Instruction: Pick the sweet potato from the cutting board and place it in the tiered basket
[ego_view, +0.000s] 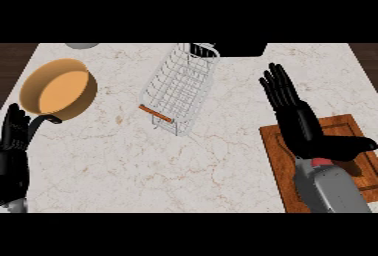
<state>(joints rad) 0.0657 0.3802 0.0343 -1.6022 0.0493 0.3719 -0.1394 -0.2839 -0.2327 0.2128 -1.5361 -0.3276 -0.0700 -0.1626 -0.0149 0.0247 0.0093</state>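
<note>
Item count, counter top.
One wire basket (179, 89); one cutting board (347, 131) right of it; one sweet potato on the board; one orange pot (57, 90) left; two hands.

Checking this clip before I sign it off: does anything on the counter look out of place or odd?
The end of the sweet potato shows on the cutting board; the open right hand covers part of it. The wire basket and pot look undisturbed.
</note>
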